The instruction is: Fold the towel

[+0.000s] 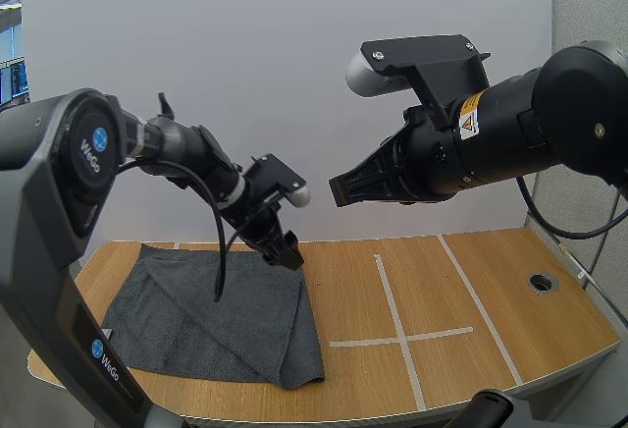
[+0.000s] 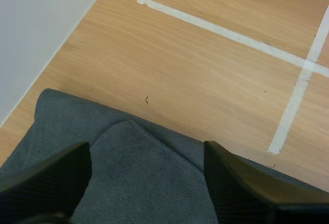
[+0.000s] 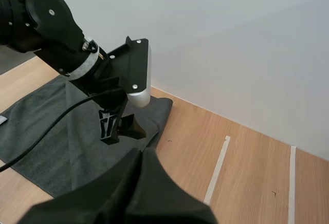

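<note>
Left claw (image 1: 285,251) open over the towel's (image 1: 206,315) far corner
Spread wide and empty, it should drop straight and pinch only the top layer; the towel lies part-folded at the surface's (image 1: 491,291) left. Right claw (image 1: 343,190) hangs closed, empty.

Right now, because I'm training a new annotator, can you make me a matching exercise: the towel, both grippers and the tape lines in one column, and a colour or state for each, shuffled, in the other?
1 towel
2 left gripper
3 right gripper
4 tape lines

a shut, raised in the air
b white, crossing
c grey, partly folded
d open, low over the towel

Pairs: 1-c, 2-d, 3-a, 4-b.
</note>
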`<action>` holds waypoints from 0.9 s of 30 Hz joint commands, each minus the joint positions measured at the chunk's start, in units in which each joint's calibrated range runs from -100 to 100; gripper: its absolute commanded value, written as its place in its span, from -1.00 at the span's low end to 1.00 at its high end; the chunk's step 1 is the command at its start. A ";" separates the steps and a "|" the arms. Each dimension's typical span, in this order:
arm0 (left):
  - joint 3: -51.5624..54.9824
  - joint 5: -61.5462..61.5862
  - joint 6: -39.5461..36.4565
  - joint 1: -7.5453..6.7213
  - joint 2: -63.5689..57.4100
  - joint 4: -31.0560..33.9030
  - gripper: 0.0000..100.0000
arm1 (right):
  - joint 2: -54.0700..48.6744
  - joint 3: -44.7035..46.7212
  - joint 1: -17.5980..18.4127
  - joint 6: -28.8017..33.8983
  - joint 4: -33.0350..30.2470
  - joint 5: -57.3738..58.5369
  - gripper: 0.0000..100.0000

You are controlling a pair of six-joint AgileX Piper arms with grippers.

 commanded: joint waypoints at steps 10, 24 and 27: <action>-4.26 -7.14 -2.73 -2.32 10.42 4.11 1.00 | -0.64 -0.09 -0.22 -0.31 -0.24 -1.02 -1.00; -6.78 -8.67 -3.33 -2.32 15.44 6.23 1.00 | -0.64 -0.09 -0.22 -0.31 -0.24 -1.02 -1.00; -7.37 -8.62 -3.33 -2.32 16.43 6.23 1.00 | -0.64 -0.09 -0.22 -0.31 -0.24 -1.02 -1.00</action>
